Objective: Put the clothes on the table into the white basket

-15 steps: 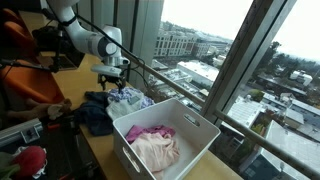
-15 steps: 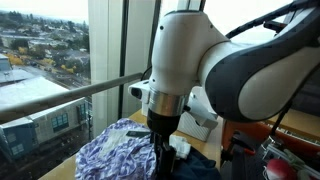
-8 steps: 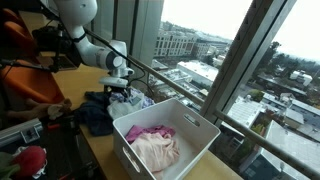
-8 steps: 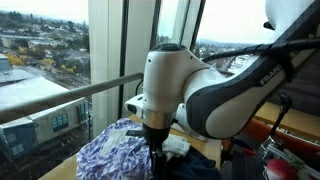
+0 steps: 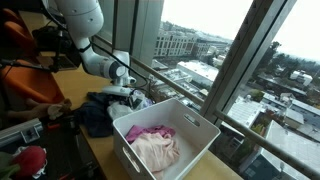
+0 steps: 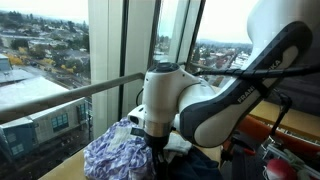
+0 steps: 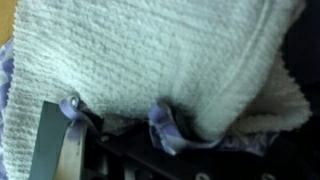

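A pile of clothes lies on the table beside the white basket (image 5: 203,124): a purple patterned cloth (image 5: 133,100), dark blue cloth (image 5: 95,113) and a white towel (image 7: 160,50). My gripper (image 5: 122,92) is down in this pile, pressed onto the towel and purple cloth (image 6: 113,155). In the wrist view the towel fills the frame and purple cloth (image 7: 170,128) bunches at the jaws. One metal finger (image 7: 64,146) shows far left, so the jaws stand apart. The basket holds a pink cloth (image 5: 150,132) and a cream cloth (image 5: 158,153).
The table runs along a large window with a metal rail (image 5: 175,85). Orange chairs (image 5: 20,45) and cluttered items, including a red object (image 5: 30,158), are at the left. The arm's big white joint (image 6: 185,100) fills the middle of an exterior view.
The arm has come down and moved slightly toward the basket, and the gripper now sits low in the clothes pile. The purple cloth is pushed and bunched more.
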